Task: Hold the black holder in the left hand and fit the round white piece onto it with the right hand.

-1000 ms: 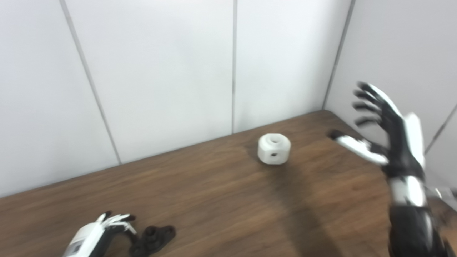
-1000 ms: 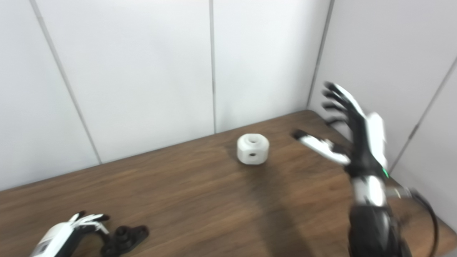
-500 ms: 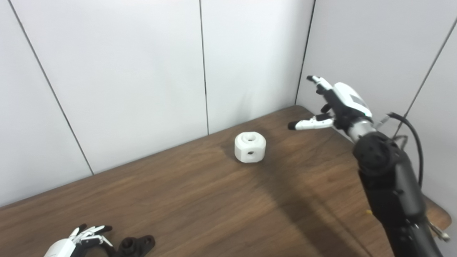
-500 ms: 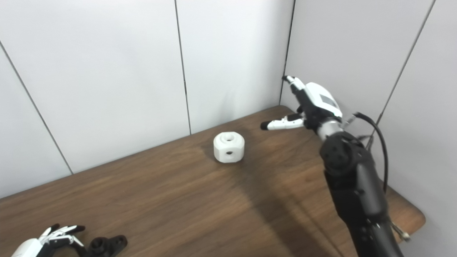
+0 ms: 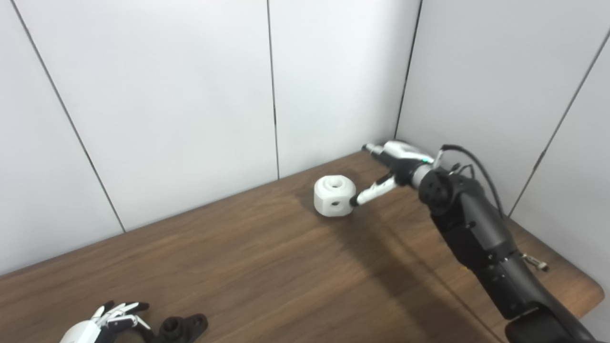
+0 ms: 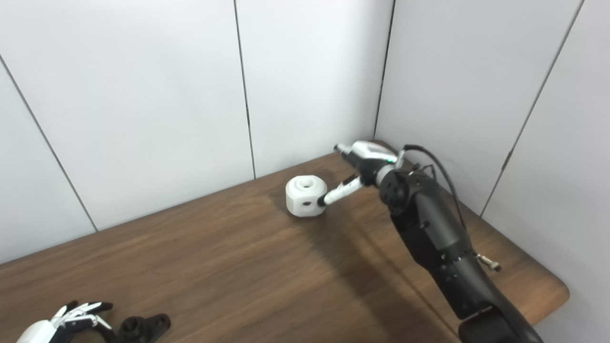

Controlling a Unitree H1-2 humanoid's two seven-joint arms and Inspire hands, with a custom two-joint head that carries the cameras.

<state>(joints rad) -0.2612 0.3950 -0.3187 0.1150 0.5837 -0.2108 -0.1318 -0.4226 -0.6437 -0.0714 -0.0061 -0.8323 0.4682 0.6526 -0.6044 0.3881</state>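
Note:
The round white piece point(image 5: 333, 196) sits on the wooden table point(image 5: 267, 267) near the back wall, a hole on top and one on its side. My right hand point(image 5: 388, 166) is open just right of it, low over the table; its thumb tip touches the piece's right side and its fingers point left toward the back wall. The black holder point(image 5: 183, 327) lies at the table's front left. My left hand point(image 5: 102, 323) is open beside it on the left, partly cut by the picture's bottom edge, fingers near the holder but not around it.
White wall panels close the back and the right side, meeting in a corner behind my right hand. The table's rounded right corner point(image 5: 593, 290) lies near my right forearm point(image 5: 481, 247). A cable point(image 5: 469, 159) loops off the right wrist.
The camera shifted at first. My right hand has dropped from high by the right wall down to the table, and its thumb now touches the white piece. The left hand has hardly moved.

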